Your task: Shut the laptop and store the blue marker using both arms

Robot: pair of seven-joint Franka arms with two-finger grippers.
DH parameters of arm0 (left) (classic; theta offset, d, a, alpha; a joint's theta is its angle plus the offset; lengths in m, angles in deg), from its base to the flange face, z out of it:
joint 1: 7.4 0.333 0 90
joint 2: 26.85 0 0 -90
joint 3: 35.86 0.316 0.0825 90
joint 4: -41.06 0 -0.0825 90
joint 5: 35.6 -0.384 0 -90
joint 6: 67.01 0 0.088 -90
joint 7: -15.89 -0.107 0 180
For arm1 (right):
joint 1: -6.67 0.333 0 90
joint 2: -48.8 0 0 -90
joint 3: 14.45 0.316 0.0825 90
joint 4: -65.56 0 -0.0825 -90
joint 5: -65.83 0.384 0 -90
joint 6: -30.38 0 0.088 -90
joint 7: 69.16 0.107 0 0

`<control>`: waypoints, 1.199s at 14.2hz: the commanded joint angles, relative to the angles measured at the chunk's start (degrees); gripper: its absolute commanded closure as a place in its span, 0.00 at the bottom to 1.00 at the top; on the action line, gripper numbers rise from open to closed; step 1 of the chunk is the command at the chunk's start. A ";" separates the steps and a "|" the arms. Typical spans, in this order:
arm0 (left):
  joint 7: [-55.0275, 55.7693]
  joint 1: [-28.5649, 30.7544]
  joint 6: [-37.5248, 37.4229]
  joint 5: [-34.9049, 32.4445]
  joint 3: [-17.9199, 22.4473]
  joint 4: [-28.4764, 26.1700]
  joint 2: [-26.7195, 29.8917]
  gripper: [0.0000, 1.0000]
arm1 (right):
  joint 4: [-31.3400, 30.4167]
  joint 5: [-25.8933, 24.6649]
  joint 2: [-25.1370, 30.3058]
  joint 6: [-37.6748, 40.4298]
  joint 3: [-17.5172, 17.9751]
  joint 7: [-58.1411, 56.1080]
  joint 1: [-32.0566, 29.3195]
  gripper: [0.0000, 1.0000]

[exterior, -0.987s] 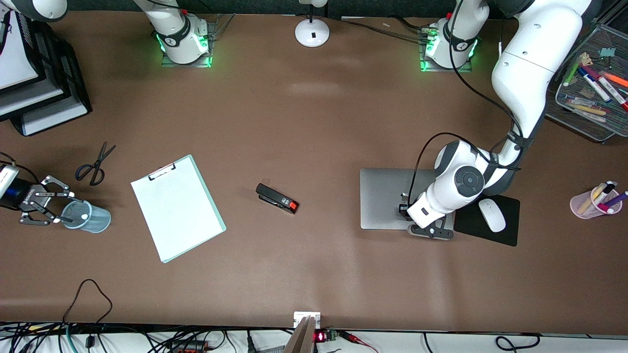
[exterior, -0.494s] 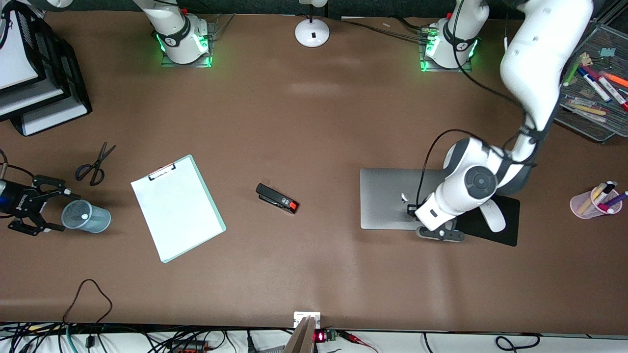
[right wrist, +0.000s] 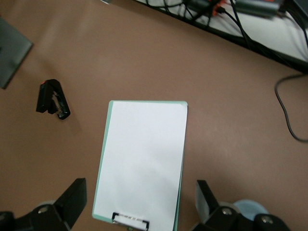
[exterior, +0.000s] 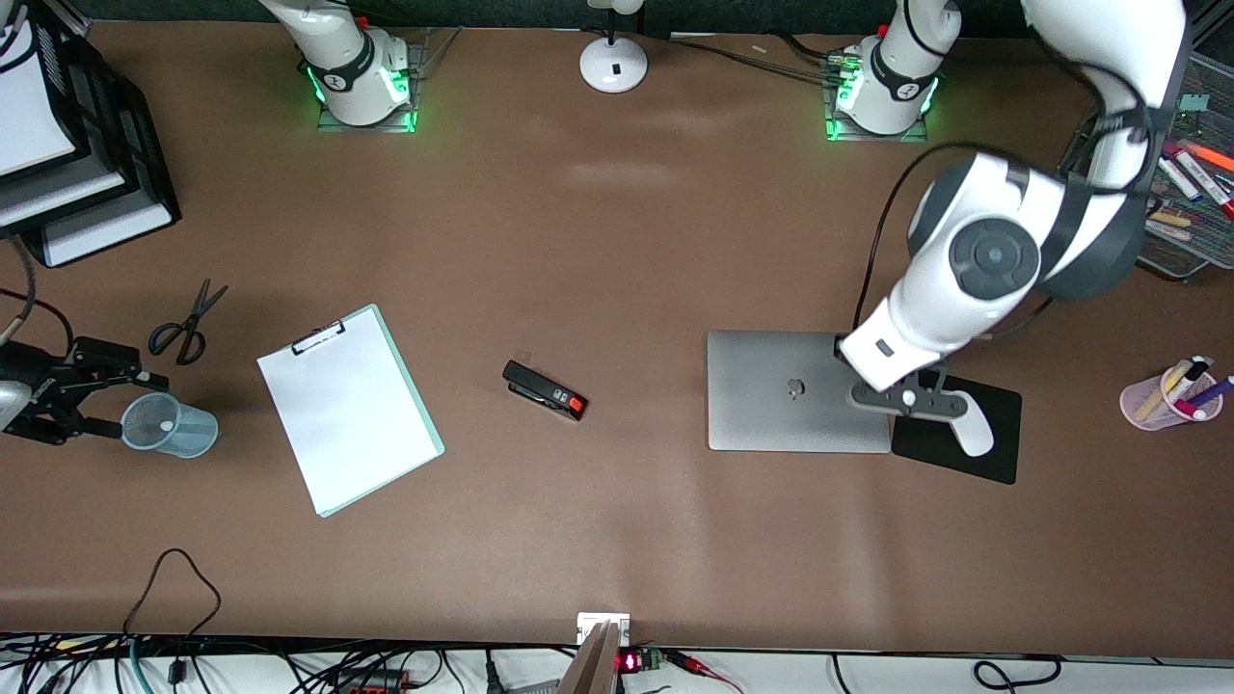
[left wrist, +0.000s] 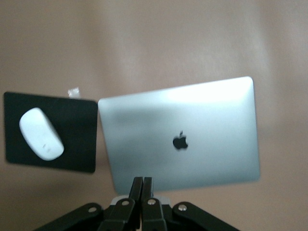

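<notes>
While both arms hang in the air:
Laptop: lid down flat.
Left gripper: clenched empty, over the mousepad edge.
Right gripper: released, beside cup.

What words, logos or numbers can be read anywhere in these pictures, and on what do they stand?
No words or numbers can be read.
Apple logo, a sign with no letters: on the closed lid of the laptop, beside the mouse pad with the white mouse.
Small marks on the green-lit arm bases: too small to read.
Red lit display at the table edge: too small to read.
</notes>
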 commanded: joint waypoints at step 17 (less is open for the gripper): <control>-18.92 2.23 -20.46 12.64 11.43 6.26 14.22 0.00 | -23.42 -24.82 29.28 4.43 0.13 50.90 12.80 0.00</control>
